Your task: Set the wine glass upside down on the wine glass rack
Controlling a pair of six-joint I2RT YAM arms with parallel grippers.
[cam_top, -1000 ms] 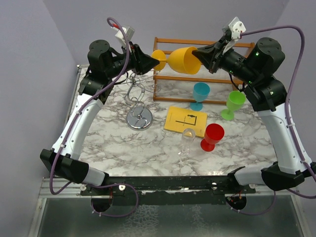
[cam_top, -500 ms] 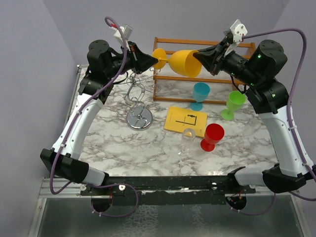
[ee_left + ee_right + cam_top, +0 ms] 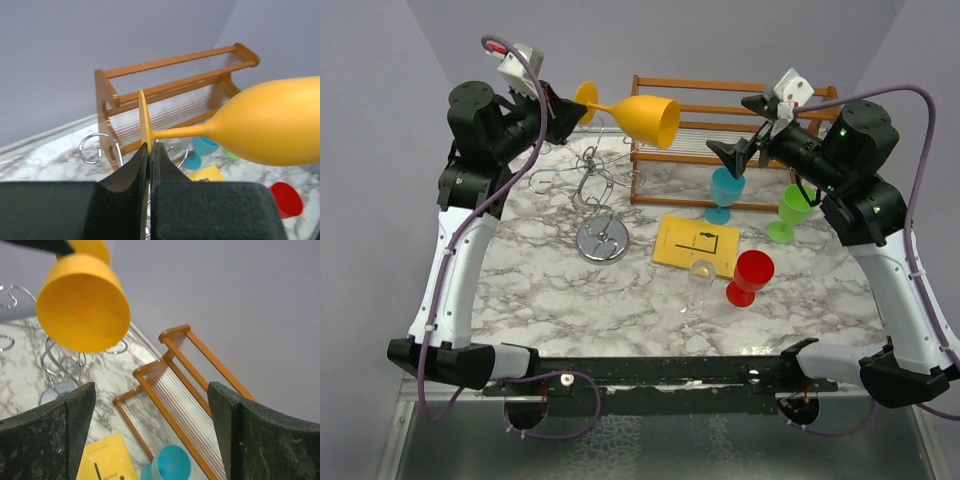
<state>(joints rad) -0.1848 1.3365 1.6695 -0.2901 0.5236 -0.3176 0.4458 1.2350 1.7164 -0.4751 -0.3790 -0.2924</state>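
1. The left claw (image 3: 149, 148) pinches the foot disc of the yellow wine glass (image 3: 645, 116); the glass lies sideways in the air, its mouth turned toward the right arm.
2. The right claw (image 3: 150, 390) is spread wide and holds nothing; it faces the glass's open mouth, apart from it.
3. The wine glass rack (image 3: 603, 241) stands on the marble desk (image 3: 540, 290) below the held glass, not touching it; its wire loops carry nothing.
4. A wooden slatted shelf (image 3: 720, 85) stands behind, at the far edge.
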